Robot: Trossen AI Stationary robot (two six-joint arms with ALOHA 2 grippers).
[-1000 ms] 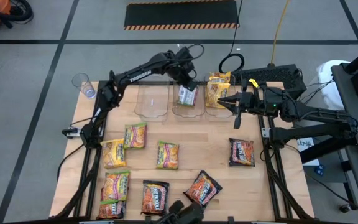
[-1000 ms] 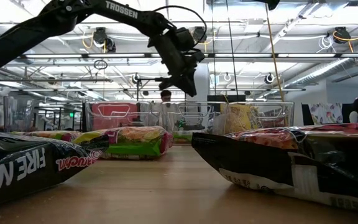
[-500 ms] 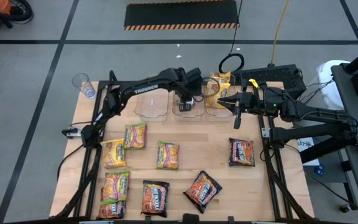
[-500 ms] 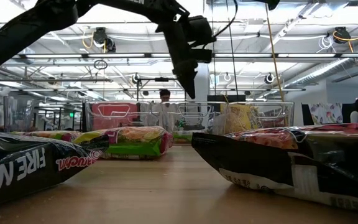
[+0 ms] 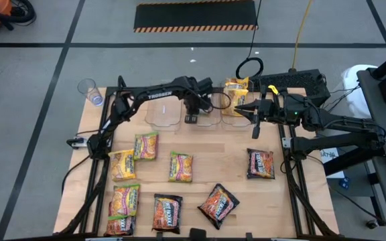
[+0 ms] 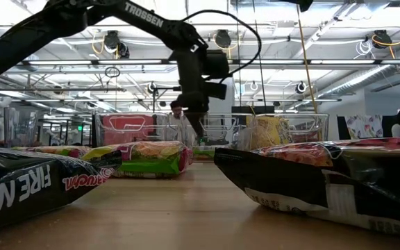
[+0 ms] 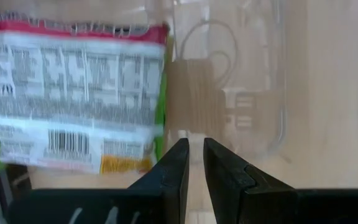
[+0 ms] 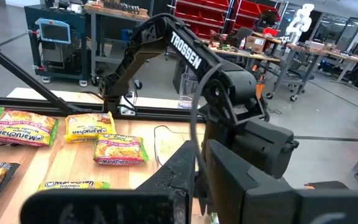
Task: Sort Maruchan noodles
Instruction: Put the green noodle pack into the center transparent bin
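The Maruchan noodles are flat crinkly packets. A green-edged one [image 7: 73, 93] lies back side up on the floor of the clear middle bin [image 5: 206, 119]. Yellow ones [image 5: 234, 96] stand in the right bin. More lie on the table: green-edged [image 5: 180, 167], yellow [image 5: 122, 165], dark [image 5: 261, 163]. My left gripper [image 7: 196, 144] points down over the middle bin beside the packet, open by a narrow gap, with nothing between its fingers. In the low view its fingertips [image 6: 196, 132] hang at about the bin's rim height. My right gripper [image 8: 201, 149] waits level at the far right, shut.
A third clear bin [image 5: 163, 110] stands left of the middle one. A clear cup [image 5: 89, 89] sits off the table's far left corner. More packets [image 5: 167, 211] [image 5: 218, 203] [image 5: 124, 207] lie along the near edge. Bare wood shows between the bins and the packets.
My left gripper has come down toward the middle bin, shifting toward the table's near edge and a little left, and has rolled about its own pointing line. The green-edged packet has stayed in the bin.
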